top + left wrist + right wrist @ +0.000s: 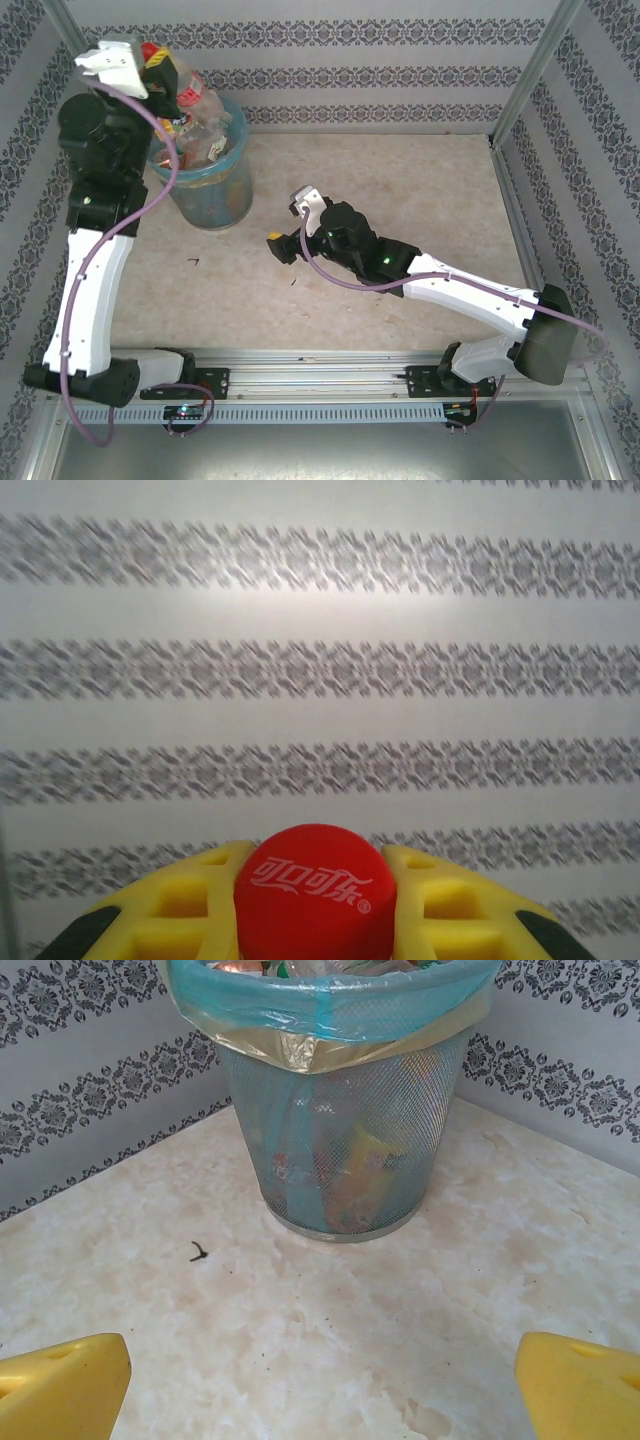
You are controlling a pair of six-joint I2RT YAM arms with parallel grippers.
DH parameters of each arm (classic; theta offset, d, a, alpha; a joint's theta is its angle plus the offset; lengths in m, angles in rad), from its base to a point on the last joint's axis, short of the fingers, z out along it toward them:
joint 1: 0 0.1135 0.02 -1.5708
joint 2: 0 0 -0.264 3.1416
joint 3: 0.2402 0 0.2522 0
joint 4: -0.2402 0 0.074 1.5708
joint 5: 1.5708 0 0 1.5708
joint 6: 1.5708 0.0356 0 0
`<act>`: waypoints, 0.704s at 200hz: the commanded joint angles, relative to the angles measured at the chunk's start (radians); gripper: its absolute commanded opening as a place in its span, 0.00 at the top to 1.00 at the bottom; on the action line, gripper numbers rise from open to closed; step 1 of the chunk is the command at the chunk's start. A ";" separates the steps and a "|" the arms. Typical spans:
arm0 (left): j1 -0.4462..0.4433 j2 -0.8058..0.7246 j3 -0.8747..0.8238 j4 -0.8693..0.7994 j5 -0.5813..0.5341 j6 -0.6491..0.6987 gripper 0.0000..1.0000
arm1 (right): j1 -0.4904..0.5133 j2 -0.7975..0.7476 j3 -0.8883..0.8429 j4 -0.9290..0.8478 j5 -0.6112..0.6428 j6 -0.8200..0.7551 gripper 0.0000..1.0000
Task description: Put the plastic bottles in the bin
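Note:
My left gripper (160, 68) is raised at the back left, above the bin's far rim, shut on a clear plastic bottle (193, 95) with a red label. In the left wrist view its red cap (312, 895) sits clamped between the yellow fingers (170, 910). The bin (218, 195) is a light-blue mesh bucket with a blue bag liner, and several bottles (208, 142) are piled inside. My right gripper (281, 246) hovers well above the table to the right of the bin, open and holding nothing. In the right wrist view the bin (340, 1130) stands ahead of the spread yellow fingertips (62, 1388).
Patterned walls enclose the table on the left, back and right, and the bin stands near the back-left corner. A small dark speck (199, 1252) lies on the marble tabletop (400, 180) in front of the bin.

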 commanded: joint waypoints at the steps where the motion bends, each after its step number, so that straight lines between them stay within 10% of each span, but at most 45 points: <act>1: 0.017 -0.002 0.018 -0.057 -0.118 0.077 1.00 | -0.008 0.000 0.004 0.005 -0.015 0.010 0.02; 141: 0.196 0.118 -0.085 -0.414 0.009 -0.055 1.00 | -0.008 0.024 -0.011 -0.014 -0.010 0.028 0.02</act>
